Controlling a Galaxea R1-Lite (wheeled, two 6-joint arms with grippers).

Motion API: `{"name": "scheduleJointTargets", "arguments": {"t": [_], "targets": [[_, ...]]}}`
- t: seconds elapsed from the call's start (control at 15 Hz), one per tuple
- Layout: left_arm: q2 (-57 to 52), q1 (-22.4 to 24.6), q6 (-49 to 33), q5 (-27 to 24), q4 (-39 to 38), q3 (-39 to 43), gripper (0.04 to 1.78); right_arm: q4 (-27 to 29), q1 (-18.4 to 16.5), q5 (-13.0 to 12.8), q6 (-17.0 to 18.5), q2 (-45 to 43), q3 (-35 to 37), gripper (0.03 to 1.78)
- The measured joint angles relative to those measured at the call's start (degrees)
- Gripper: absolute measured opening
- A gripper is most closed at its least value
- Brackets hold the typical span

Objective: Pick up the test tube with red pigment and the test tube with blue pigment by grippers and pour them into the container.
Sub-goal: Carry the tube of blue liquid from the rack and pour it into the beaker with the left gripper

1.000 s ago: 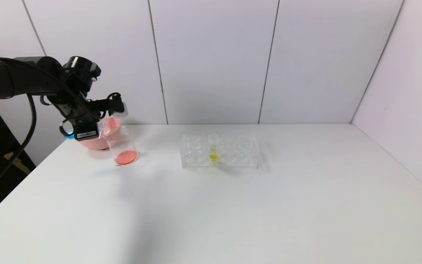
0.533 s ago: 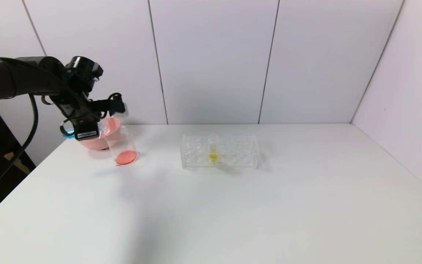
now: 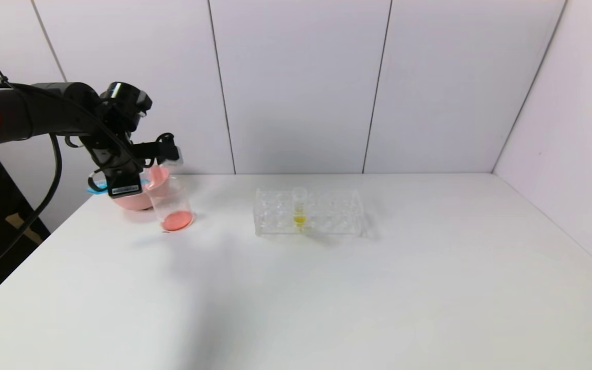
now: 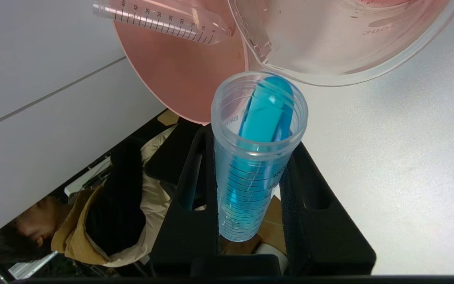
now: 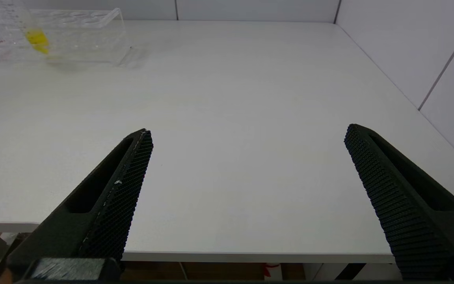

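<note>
My left gripper (image 3: 160, 154) is shut on the test tube with blue pigment (image 4: 256, 157), held tilted at the table's far left. Blue liquid lies along the tube's inner wall up to its open mouth. That mouth sits just outside the rim of the container (image 4: 349, 51), a clear beaker (image 3: 172, 203) with pink-red liquid at its bottom. In the head view only the tube's blue end (image 3: 96, 188) shows behind the wrist. A clear graduated tube (image 4: 160, 17) with no liquid showing lies in the pink bowl (image 4: 179, 79). My right gripper (image 5: 248, 132) hangs open over the table's near edge.
The pink bowl (image 3: 131, 200) stands right behind the beaker, close to the table's left edge. A clear tube rack (image 3: 309, 211) at the middle of the table holds a yellow-liquid tube (image 3: 299, 205). White wall panels close off the back and right.
My left arm has shifted slightly to the right with the blue tube still in its grip. The beaker, bowl and rack have not moved.
</note>
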Motion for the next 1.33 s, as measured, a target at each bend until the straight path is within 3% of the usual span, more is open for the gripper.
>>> {"name": "scheduleJointTargets", "arguments": {"t": [1.33], "targets": [[0.5, -1.9, -0.6, 6.3, -0.3, 0.1, 0.46, 0.0, 0.0, 0.0, 0.0, 0.0, 0.0, 1.77]]}}
